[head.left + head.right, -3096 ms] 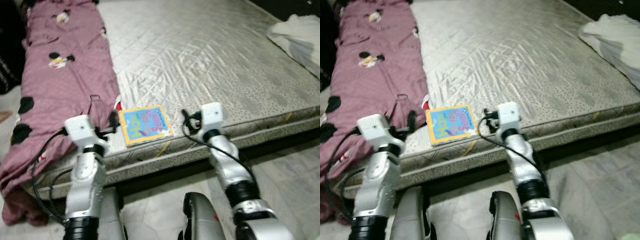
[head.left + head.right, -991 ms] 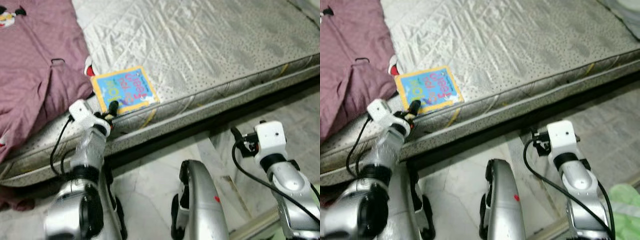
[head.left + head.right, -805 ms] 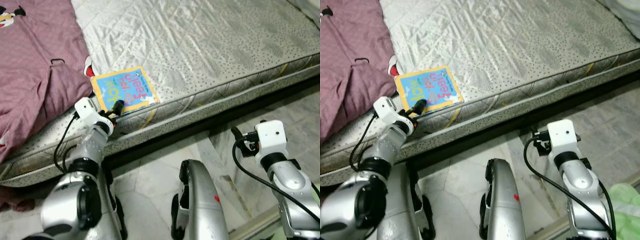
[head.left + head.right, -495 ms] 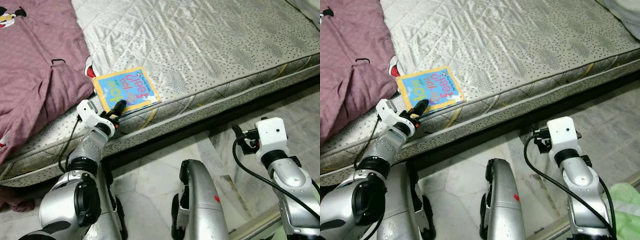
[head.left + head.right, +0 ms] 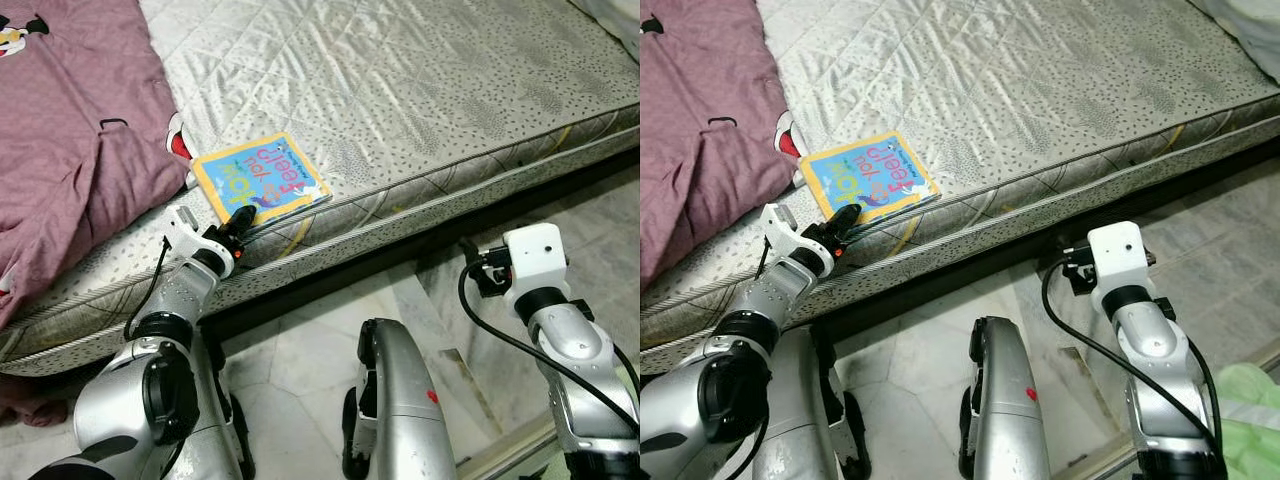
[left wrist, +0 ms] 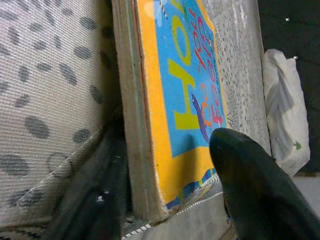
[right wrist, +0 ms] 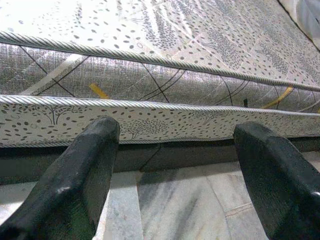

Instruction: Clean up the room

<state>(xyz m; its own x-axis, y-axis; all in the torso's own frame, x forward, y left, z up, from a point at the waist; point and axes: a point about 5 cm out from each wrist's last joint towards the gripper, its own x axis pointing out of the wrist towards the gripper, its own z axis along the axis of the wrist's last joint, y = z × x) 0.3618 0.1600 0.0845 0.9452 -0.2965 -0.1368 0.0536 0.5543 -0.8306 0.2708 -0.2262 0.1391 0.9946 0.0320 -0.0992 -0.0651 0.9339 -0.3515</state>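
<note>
I'm looking down at a mattress [image 5: 420,90] with a silvery quilted cover, speckled with dark dots along its piped near edge. A maroon blanket [image 5: 70,130] with cartoon patches covers its left side and hangs over the near edge at the left. Just beside the blanket, right at the near edge, lies a picture book [image 5: 260,178] with a yellow border and blue cover, flat and turned at a slight angle. Below the mattress I see a pale marble floor [image 5: 300,350].

pale marble floor [image 5: 300,350] (veined) under a grey quilted mattress [image 5: 420,90]
</note>
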